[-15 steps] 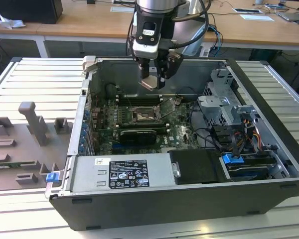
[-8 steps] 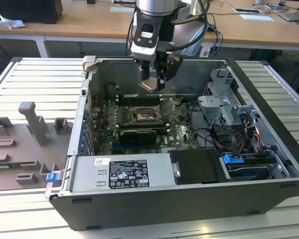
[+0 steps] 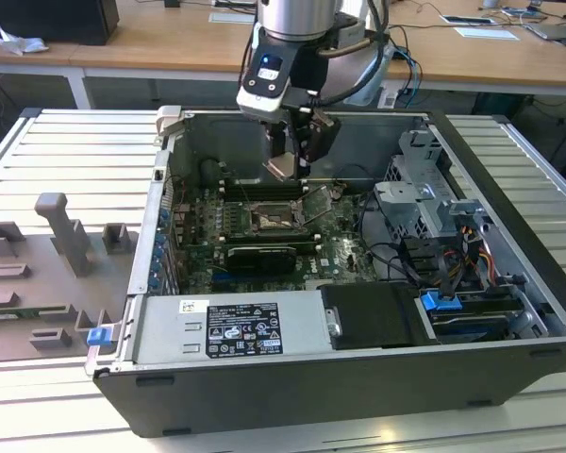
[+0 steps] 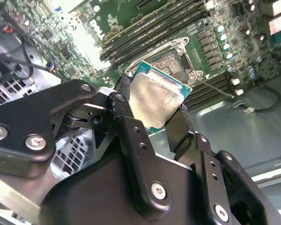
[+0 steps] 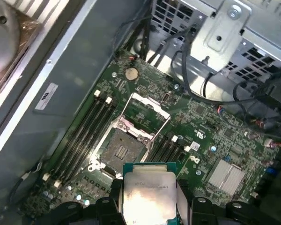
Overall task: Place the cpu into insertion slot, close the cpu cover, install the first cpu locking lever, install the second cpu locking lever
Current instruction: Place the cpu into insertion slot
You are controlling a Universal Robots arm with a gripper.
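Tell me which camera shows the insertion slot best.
The first wrist view: the insertion slot lies uncovered, nearly whole. In the second wrist view the held cpu hides part; the exterior view shows it from farther off.

cpu [image 5: 150, 197] above insertion slot [image 5: 123, 151], cpu cover [image 5: 152, 105] hinged open beside slot

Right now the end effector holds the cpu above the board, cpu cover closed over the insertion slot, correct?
No: the first wrist view shows the cpu cover swung open, the insertion slot bare. The end effector holds the cpu above the board.
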